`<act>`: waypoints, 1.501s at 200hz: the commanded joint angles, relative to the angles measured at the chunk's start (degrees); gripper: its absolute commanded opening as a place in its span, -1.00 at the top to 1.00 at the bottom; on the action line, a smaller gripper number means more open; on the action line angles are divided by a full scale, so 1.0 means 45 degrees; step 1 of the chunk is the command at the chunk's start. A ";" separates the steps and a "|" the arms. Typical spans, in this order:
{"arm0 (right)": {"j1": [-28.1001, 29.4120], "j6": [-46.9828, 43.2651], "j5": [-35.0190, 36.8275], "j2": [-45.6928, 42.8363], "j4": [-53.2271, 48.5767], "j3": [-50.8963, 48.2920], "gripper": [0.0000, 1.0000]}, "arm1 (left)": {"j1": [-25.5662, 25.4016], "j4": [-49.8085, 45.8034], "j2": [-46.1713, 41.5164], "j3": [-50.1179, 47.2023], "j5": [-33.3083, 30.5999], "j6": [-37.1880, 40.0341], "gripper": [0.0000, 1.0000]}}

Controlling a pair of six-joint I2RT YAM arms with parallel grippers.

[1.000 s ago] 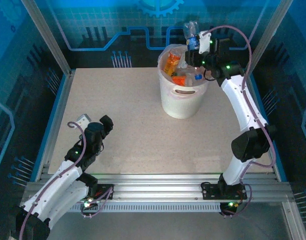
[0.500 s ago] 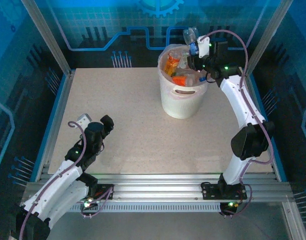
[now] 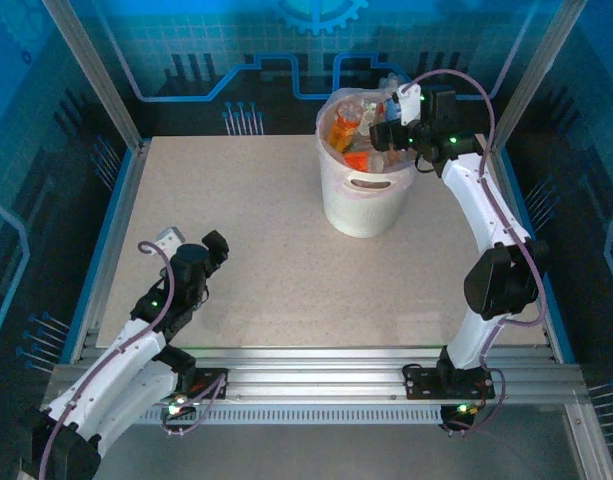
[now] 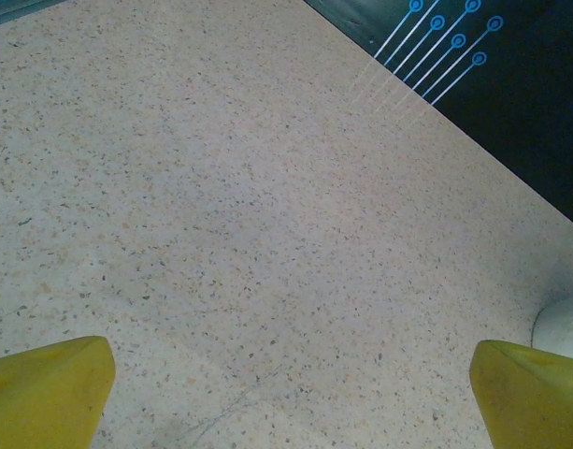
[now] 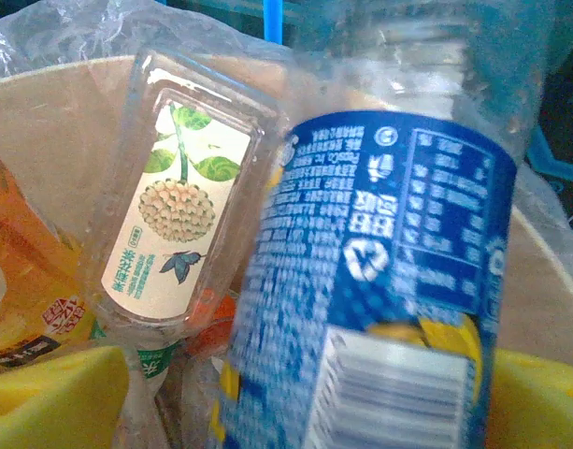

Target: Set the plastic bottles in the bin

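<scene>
Right pincer (image 3: 389, 127) has dropped from above the rim into the large round white translucent plastic bin (image 3: 361, 205), 1 o'clock on the counter (image 3: 256, 220). We read its jaws as now spread, letting go of the clear blue-labelled plastic bottle (image 5: 379, 281) onto the pile inside. Left pincer (image 4: 286, 393) is open and empty at 9 o'clock. Task looks nearly done.

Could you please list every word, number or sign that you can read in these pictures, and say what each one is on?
No text is clear enough to quote.
Blue-labelled bottle: white print, upside down and blurred, unreadable; a recycling sign and a barcode show.
Clear bottle with a fruit picture: green characters, too small to read.
Orange bottle: a red mark, too blurred to read.
</scene>
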 commanded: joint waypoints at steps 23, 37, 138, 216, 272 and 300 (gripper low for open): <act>-0.0050 0.0365 -0.0200 0.0010 -0.0842 0.1509 -0.99 | 0.0078 0.0201 0.0191 0.0416 0.0114 0.0350 -0.98; -0.0040 0.0414 0.0046 0.0179 -0.0875 0.2025 -0.99 | 0.0076 0.0213 0.0235 0.0426 0.0166 0.0323 -0.98; -0.0064 0.0431 0.0656 0.3644 -0.2437 0.6746 -0.94 | 0.0076 -0.0100 0.0063 0.0532 0.0181 0.0384 -0.98; -0.0050 0.0389 0.0770 0.2974 -0.1570 0.5508 -0.22 | 0.0076 -0.0140 0.0061 0.0509 0.0097 0.0386 -0.98; -0.0048 0.0250 0.0790 -0.0024 0.3146 0.0193 -0.08 | 0.0078 -0.0102 0.0080 0.0493 0.0104 0.0418 -0.98; -0.0050 0.0286 0.0884 -0.0526 0.4009 -0.0982 -0.07 | 0.0076 -0.0111 0.0070 0.0527 0.0086 0.0523 -0.98</act>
